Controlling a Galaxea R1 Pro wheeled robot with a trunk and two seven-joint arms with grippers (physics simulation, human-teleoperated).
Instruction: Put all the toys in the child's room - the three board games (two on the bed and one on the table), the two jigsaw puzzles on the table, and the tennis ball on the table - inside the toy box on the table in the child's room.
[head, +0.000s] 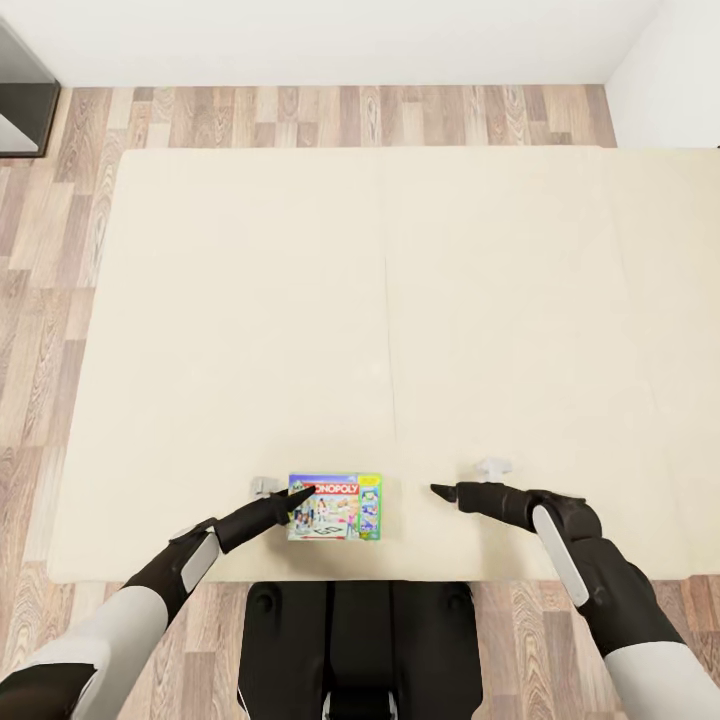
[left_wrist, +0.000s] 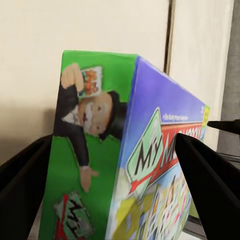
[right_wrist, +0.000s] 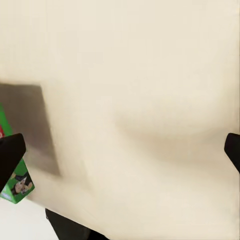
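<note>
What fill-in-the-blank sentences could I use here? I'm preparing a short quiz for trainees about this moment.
1. The game box is held above the ____, near its front edge.
2. The big word printed on the box reads ____.
3. The ____ pincer is at the box, one finger on each side of it.
4. The right pincer holds ____.

Missing words: bed; MONOPOLY; left; nothing
</note>
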